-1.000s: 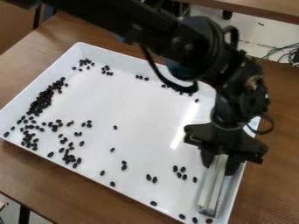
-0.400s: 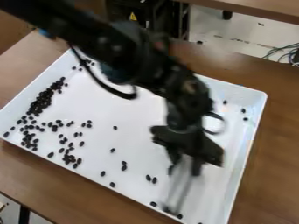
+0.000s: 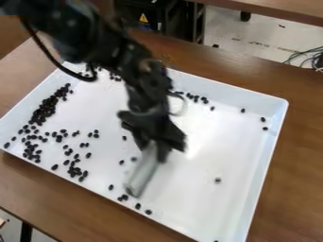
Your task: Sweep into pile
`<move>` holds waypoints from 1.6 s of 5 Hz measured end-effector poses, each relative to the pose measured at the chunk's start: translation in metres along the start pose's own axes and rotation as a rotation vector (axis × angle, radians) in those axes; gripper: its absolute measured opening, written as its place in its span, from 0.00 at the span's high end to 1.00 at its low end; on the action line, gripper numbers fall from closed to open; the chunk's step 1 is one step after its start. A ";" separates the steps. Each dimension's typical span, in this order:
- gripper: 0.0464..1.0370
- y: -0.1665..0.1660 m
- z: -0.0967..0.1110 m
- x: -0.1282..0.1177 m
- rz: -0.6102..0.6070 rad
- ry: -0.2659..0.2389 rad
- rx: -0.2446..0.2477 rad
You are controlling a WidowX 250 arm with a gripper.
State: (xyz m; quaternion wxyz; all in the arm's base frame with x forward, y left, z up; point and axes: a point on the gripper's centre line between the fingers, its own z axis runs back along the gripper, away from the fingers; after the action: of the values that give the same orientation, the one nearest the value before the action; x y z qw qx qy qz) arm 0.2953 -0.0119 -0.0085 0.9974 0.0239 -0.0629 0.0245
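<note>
The black gripper (image 3: pixel 153 150) hangs over the lower middle of the white tray (image 3: pixel 211 194), shut on a pale, bar-like sweeping tool (image 3: pixel 142 172). The tool slants down to the left, its lower end near the tray's front side. Several dark beans (image 3: pixel 124 197) lie just below and beside that end. The densest heap of beans (image 3: pixel 44 111) runs along the tray's left side, with looser ones (image 3: pixel 74 170) scattered at the lower left. More beans (image 3: pixel 195 98) lie along the back side, and a single bean (image 3: pixel 217 180) sits to the right of the tool.
Around the tray is a brown wooden table (image 3: pixel 302 156). The tray's raised right wall (image 3: pixel 271 146) and back wall bound the work area. Behind the table stands dark equipment with a yellow warning label (image 3: pixel 143 18), and cables (image 3: pixel 306 56) lie at the upper right.
From the tray's right side, the arm has moved left with the tool. Beans near the front right have shifted left, some now by the tool's end.
</note>
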 end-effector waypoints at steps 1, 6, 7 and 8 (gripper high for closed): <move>0.69 0.050 -0.003 0.000 0.006 0.012 0.036; 0.69 0.153 0.005 -0.016 0.056 0.085 0.036; 0.69 0.121 0.015 -0.007 0.045 0.080 -0.025; 0.69 0.088 0.026 0.004 0.060 0.106 -0.065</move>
State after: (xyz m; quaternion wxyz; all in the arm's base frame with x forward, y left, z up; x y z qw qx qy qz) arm 0.2910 0.0750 0.0216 0.9984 -0.0117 -0.0113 0.0534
